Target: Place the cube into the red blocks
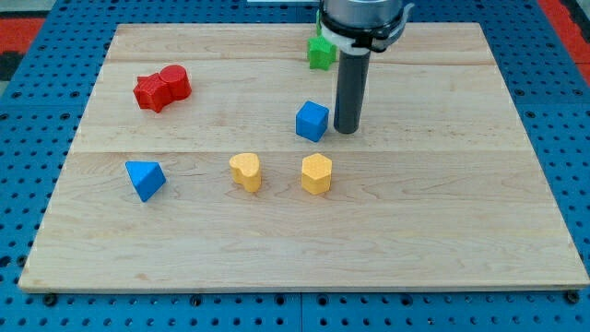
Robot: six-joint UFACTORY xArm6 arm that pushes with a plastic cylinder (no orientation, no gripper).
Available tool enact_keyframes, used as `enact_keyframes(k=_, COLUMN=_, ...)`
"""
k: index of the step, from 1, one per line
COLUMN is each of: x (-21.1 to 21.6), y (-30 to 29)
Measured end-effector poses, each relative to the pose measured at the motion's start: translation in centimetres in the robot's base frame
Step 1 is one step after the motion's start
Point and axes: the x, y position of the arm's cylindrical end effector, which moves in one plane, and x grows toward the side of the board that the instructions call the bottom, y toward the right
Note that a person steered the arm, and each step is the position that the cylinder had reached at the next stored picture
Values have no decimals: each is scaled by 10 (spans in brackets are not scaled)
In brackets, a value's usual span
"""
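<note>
Wooden board (pixel 442 231): blue cube (pixel 312 121) beside my tip (pixel 347 130)

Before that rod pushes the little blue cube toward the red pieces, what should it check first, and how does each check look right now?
1. My tip is beside the blue cube: ok, it stands close on the cube's right in the view; whether they touch, cannot tell.
2. My tip is on the side away from the target: ok, the two red blocks lie toward the view's upper left.
3. The path to the red blocks is free: ok, only bare board lies between.
4. Other blocks stay clear: ok, the yellow blocks and the blue triangular block sit below the path, the green block above.
5. The red blocks sit together: ok, they look touching.
</note>
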Motion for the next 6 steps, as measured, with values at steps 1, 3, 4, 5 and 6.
enact_keyframes(k=1, x=-3, y=-43)
enact_keyframes(k=3, x=7, y=-110)
enact_keyframes(k=4, x=6, y=-158)
enact_keyframes(k=5, x=-19, y=-189)
enact_keyframes(k=6, x=-17, y=-192)
